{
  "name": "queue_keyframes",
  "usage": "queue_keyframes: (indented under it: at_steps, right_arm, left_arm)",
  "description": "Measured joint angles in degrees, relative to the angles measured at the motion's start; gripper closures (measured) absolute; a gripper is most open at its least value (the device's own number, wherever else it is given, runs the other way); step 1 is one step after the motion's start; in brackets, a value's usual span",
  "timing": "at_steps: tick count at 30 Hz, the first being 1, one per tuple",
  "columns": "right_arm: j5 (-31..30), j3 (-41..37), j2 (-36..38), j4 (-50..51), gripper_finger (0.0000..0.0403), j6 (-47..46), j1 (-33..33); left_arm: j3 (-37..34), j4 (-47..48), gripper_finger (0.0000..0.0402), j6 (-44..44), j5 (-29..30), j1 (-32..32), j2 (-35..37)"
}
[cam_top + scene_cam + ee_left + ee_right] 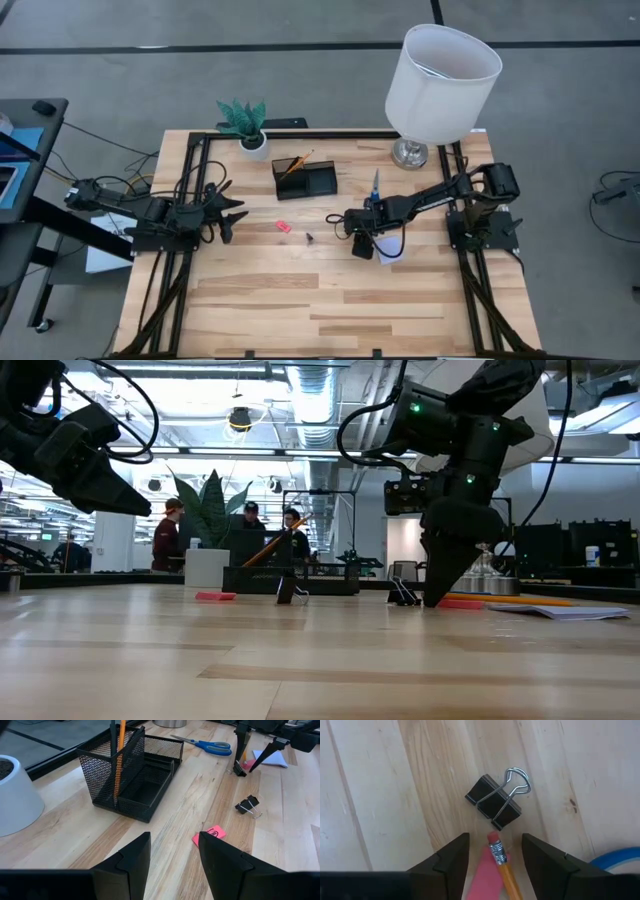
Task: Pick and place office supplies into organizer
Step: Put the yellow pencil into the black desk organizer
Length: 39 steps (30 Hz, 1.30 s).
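My right gripper (495, 840) is open and points down at the table, right of the middle (345, 222). Its fingers stand on either side of an orange pencil's eraser end (496, 851), which lies on a pink eraser (481, 875), touching neither. A black clip (495, 802) lies just ahead. My left gripper (175, 837) is open and hovers at the table's left (233, 215), left of a second pink eraser (209, 835). A second clip (248, 806) lies on the wood. The black mesh organizer (305, 178) holds an orange pencil (119, 760) and a black pen in its cup. Blue-handled scissors (375, 185) lie right of it, and the pale note pad (270, 757) lies by the right gripper.
A white lamp (440, 80) stands at the far right corner and a white plant pot (253, 143) stands far left of the organizer. Bare wood fills the near half of the table (320, 310). People stand in the room beyond the table.
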<state>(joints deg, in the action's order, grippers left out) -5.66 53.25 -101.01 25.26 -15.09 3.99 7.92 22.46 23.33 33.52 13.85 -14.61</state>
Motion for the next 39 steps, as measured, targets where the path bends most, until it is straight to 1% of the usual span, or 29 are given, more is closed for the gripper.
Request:
queue_keyframes:
  at_steps: [4, 7, 18, 22, 25, 36, 39]
  right_arm:
    - [0.0, 0.0, 0.0, 0.0, 0.0245, 0.0, 0.0]
    - [0.0, 0.0, 0.0, 0.0, 0.0265, 0.0, 0.0]
    - [-0.3, -0.1, 0.0, 0.0, 0.0350, 0.1, 0.0]
    - [0.1, 0.0, -0.3, -0.1, 0.0387, 0.1, -0.2]
    - [1.4, 0.0, -0.3, -0.1, 0.0388, 0.1, -0.8]
    - [1.4, 0.1, -0.4, -0.2, 0.0393, 0.5, -0.8]
    - [1.3, 1.4, -0.7, 1.7, 0.0393, 0.5, -0.8]
  left_arm:
    - [0.0, 0.0, 0.0242, 0.0, 0.0, 0.0, 0.0]
    - [0.0, 0.0, 0.0242, 0.0, 0.0, 0.0, 0.0]
    - [0.0, 0.0, 0.0242, 0.0, 0.0, 0.0, 0.0]
    - [0.0, 0.0, 0.0242, 0.0, 0.0, 0.0, 0.0]
    - [0.0, 0.0, 0.0242, 0.0, 0.0, 0.0, 0.0]
    - [0.0, 0.0, 0.0242, 0.0, 0.0, 0.0, 0.0]
    - [0.0, 0.0, 0.0242, 0.0, 0.0, 0.0, 0.0]
